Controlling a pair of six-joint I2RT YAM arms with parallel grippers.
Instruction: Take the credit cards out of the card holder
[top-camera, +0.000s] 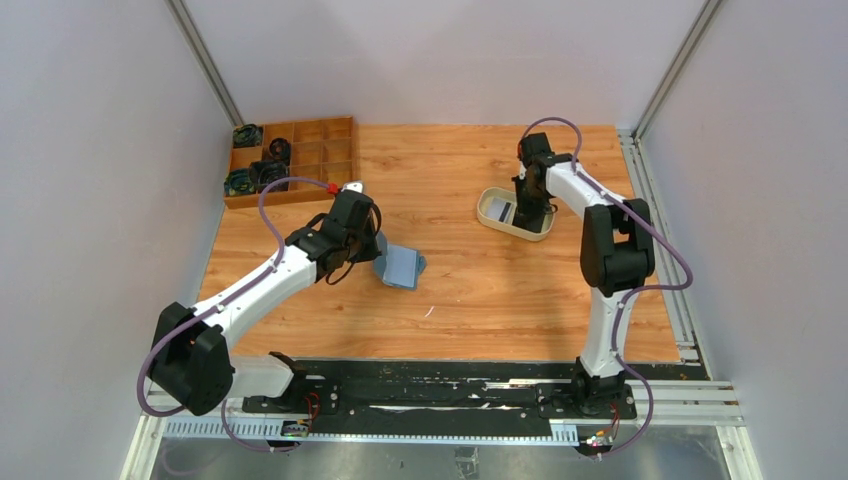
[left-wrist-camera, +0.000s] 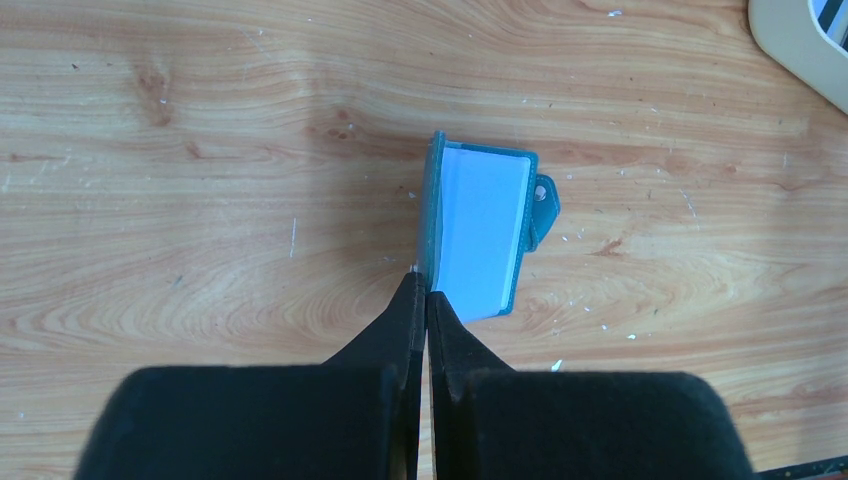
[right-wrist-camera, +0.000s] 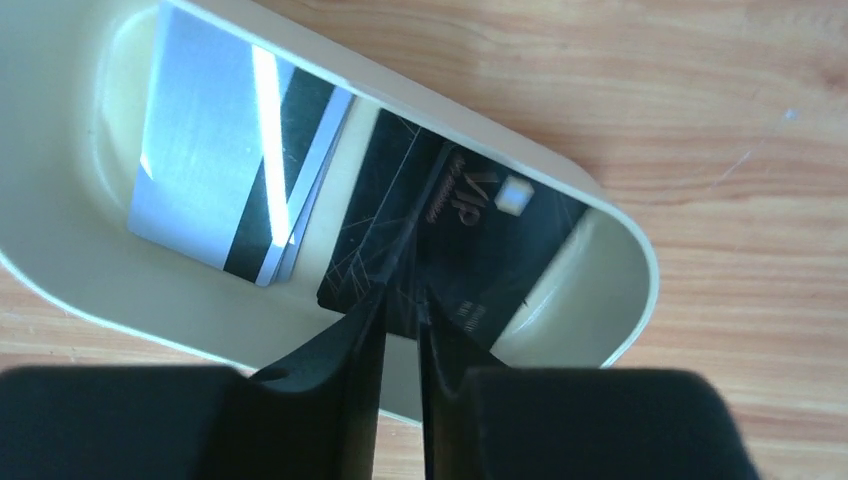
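Card holder (left-wrist-camera: 482, 230) edge in closed left claw (left-wrist-camera: 424, 288); right claw (right-wrist-camera: 402, 300) nearly closed, hold unclear.

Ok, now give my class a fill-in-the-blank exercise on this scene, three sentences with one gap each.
1. The cream tray holds silver cards and ____ cards.
2. The left gripper meets the card holder, while the right gripper hangs over the ____.
3. The wooden compartment box stands in the far ____ corner of the table.

Missing words: black; tray; left.
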